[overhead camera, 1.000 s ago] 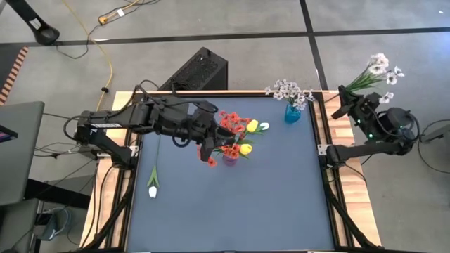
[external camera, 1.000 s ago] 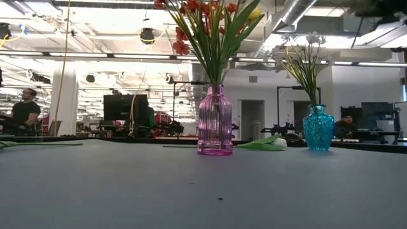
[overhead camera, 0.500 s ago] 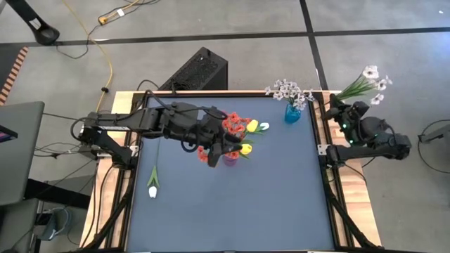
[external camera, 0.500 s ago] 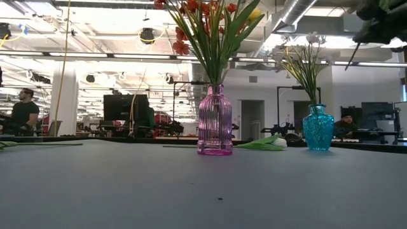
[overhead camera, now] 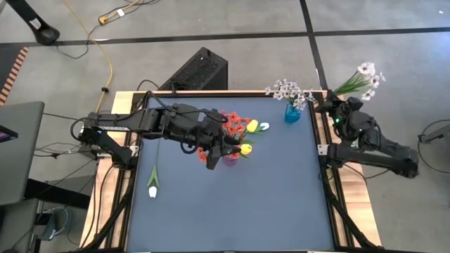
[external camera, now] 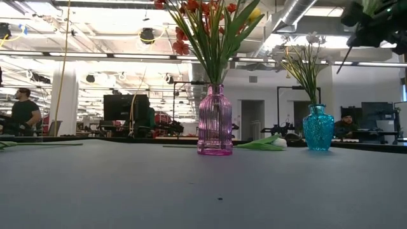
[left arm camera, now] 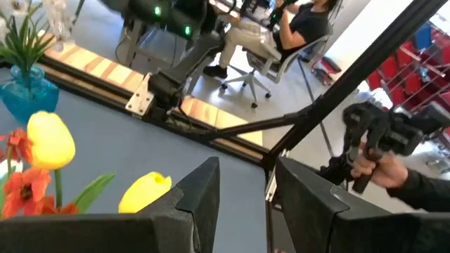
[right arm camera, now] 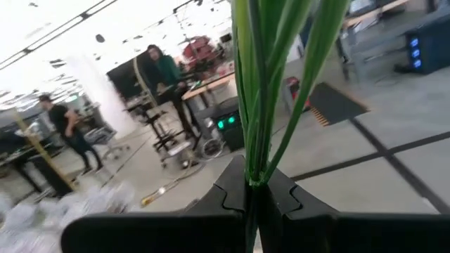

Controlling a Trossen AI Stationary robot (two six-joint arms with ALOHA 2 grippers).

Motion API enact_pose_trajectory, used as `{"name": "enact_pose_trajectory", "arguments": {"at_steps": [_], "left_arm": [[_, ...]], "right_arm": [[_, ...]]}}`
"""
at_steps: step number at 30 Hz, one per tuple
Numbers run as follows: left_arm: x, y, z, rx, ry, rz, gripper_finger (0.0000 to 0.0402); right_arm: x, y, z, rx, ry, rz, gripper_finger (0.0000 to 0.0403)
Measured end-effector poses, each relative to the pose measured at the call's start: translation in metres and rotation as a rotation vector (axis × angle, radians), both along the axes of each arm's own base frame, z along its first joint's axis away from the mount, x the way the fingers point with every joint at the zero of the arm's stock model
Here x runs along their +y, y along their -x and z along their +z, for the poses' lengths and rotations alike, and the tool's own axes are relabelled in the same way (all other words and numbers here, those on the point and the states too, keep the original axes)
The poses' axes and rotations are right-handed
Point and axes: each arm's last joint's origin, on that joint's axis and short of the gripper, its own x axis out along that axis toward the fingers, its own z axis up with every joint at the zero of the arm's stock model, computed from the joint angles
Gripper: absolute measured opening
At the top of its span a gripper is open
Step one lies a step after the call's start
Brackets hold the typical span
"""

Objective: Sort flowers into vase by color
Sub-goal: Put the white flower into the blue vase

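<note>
At the far left of my table a single white tulip lies flat on the blue mat, well apart from either vase, not yet sorted. Moving right, my left gripper hangs just beside the pink vase, its fingers spread and nothing between them; over the last second it has moved only a little, staying against the red blossoms and yellow tulips standing in that vase. I judge that this bunch has just been delivered and the arm is free for the next stem. Just beyond the pink vase a second white tulip lies on the mat, between the two vases. Further right the blue vase near the table's back edge carries a spray of tiny white-lilac blossoms. At the far right my right gripper pinches the green stems of another white spray, jaws pressed tight on them; a second ago it was further out past the table's edge, and it has swung inward to the rim, nearer the blue vase. That tells me the white sorting is underway, and lowering those stems into the narrow blue neck is the delicate part ahead.
</note>
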Motion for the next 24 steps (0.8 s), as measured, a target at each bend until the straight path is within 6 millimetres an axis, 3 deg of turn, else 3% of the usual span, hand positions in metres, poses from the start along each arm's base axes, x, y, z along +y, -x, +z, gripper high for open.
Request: {"name": "enact_pose_trajectory", "arguments": {"at_steps": [7, 13, 24], "left_arm": [[0.001, 0.002, -0.006, 0.066, -0.022, 0.003, 0.0126], [0.007, 0.001, -0.006, 0.062, -0.051, 0.036, 0.0126], [0.009, 0.002, -0.007, 0.081, -0.039, 0.058, 0.0126]], "right_arm": [[-0.019, 0.003, -0.001, 0.04, -0.022, -0.028, 0.0034], [-0.051, -0.001, -0.008, 0.054, -0.113, 0.046, 0.0034], [-0.081, 0.026, -0.011, -0.015, -0.172, 0.143, 0.0034]]}}
